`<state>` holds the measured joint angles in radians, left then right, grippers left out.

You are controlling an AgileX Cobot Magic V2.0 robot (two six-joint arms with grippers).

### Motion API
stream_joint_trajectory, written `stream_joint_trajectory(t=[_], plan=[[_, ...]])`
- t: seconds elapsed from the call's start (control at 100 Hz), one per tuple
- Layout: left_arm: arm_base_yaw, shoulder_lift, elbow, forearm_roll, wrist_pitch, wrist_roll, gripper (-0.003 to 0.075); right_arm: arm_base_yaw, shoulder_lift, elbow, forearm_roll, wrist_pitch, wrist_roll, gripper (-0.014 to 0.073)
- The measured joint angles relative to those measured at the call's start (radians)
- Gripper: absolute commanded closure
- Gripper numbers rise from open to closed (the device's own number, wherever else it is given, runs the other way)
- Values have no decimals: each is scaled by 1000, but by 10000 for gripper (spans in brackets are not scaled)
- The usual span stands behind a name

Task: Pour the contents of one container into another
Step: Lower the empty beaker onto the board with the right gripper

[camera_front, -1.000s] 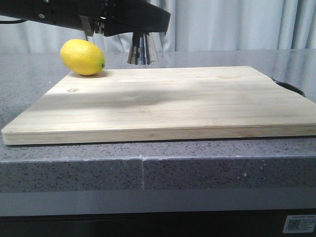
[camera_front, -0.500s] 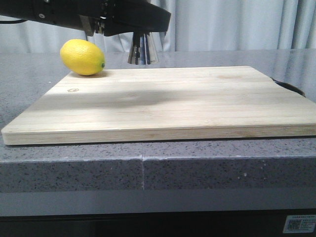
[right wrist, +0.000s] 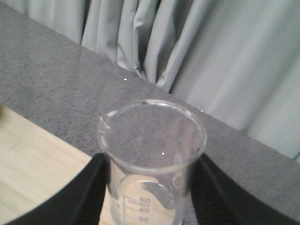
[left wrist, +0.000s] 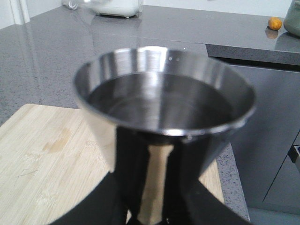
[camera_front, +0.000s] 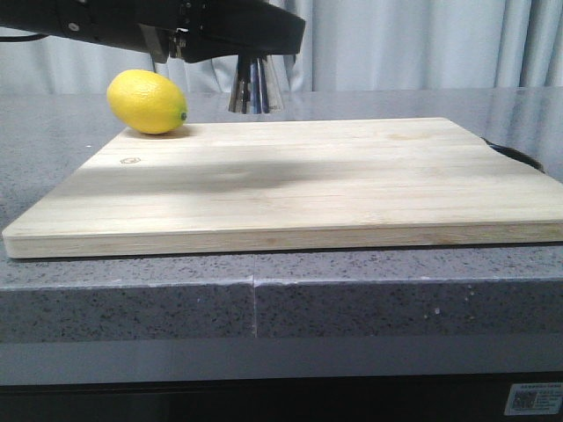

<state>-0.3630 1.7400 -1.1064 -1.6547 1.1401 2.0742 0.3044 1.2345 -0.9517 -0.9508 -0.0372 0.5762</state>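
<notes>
On the front camera I see a lemon (camera_front: pixel 147 102) at the far left corner of the cutting board (camera_front: pixel 290 180), which lies on the grey table (camera_front: pixel 264 303). Just right of the lemon, a black arm holds the jigger (camera_front: pixel 255 85) lifted above the board's far edge. My left pincer (left wrist: pixel 150 206) is pinching the jigger (left wrist: pixel 164 122) upright at its narrow middle. My right pincer (right wrist: pixel 147 197) is clamped on the clear beaker (right wrist: pixel 152 154), upright, off the front camera.
</notes>
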Motion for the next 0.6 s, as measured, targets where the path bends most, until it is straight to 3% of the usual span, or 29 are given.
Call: stream_joint_trajectory(t=[0.23, 0.6], plan=[[0, 0, 0, 0, 4, 0, 739, -48, 0, 81, 0, -139, 0, 389], [0, 0, 0, 0, 6, 0, 739, -237, 54, 185, 30, -468, 0, 389]])
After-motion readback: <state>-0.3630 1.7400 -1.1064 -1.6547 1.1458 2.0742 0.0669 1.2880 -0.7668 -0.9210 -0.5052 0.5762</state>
